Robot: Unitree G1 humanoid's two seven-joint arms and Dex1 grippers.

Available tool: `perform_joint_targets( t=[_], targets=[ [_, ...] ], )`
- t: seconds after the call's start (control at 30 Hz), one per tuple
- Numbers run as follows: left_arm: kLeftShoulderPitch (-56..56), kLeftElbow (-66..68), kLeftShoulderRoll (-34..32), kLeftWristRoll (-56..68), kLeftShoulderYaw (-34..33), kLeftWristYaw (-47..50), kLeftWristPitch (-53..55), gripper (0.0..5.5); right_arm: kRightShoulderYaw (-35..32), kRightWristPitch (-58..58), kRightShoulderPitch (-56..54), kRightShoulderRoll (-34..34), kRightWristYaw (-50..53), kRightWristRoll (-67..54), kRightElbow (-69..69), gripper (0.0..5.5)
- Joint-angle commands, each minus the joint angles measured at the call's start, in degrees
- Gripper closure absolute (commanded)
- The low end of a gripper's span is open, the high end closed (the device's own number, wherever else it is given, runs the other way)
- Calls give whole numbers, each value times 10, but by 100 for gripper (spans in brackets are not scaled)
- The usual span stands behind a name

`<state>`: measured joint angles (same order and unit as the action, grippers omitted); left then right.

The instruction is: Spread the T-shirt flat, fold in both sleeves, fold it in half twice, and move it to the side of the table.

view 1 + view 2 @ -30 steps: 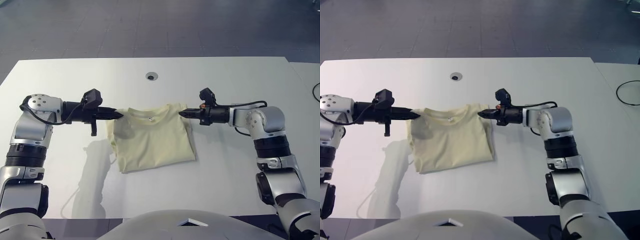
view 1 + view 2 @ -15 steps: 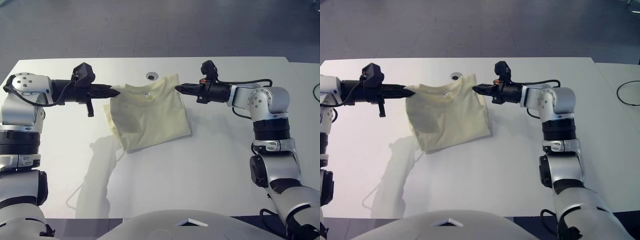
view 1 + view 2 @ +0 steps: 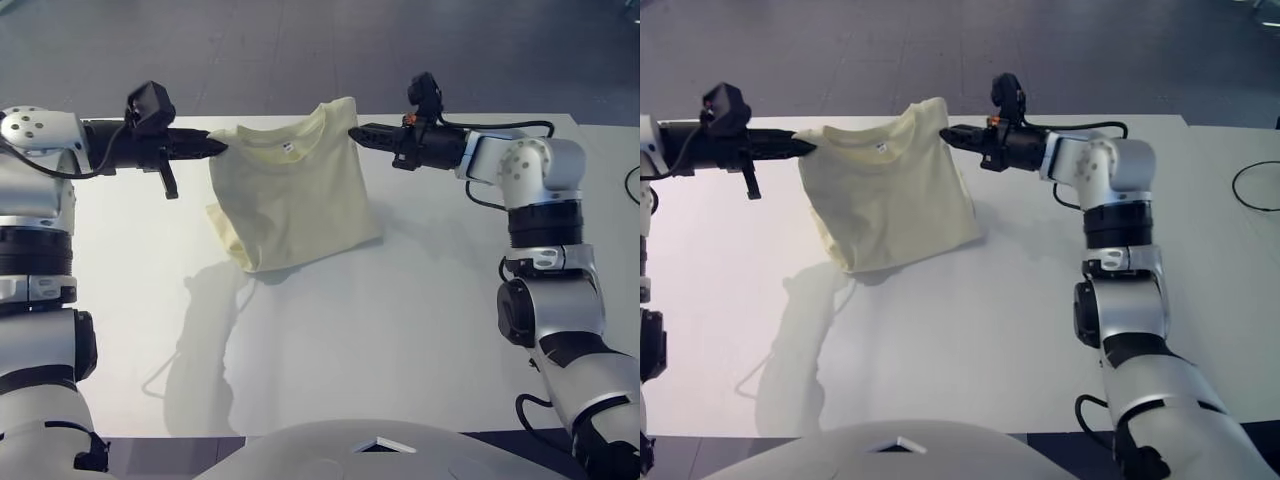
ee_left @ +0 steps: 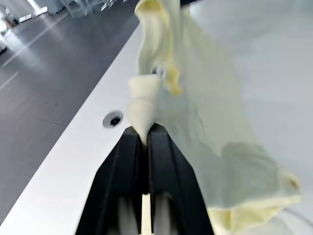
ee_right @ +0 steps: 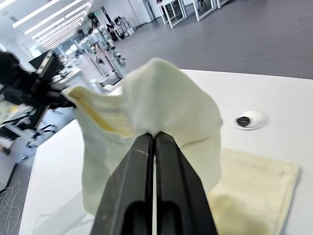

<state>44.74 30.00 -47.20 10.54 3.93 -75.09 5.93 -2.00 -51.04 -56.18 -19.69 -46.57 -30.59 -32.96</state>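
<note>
Broad white table (image 3: 420,330), smooth and faintly glossy. Above its far half, a pale yellow T-shirt (image 3: 295,200) of soft, limp cloth, hanging as a folded rectangle, collar uppermost, lower edge drooping close to the tabletop. Stretched between slim black left gripper (image 3: 220,147) and right gripper (image 3: 354,131), each pinched tight on a shoulder corner. Beyond, a small round cable grommet (image 4: 113,119).
</note>
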Motion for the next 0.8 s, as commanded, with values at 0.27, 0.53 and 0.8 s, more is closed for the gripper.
perform_joint_targets(
  t=[0.27,0.53,0.8],
  targets=[
    [47,211,103,-110,70,46,-134,550,-2,275,-62,90,38,141,-389,549],
    [95,302,120,-143,64,100,-170,550,-42,320,-97,117,55,162,-419,549],
    [111,357,113,-184,78,127,-182,550,-79,329,-129,129,92,173,-433,549]
  ],
)
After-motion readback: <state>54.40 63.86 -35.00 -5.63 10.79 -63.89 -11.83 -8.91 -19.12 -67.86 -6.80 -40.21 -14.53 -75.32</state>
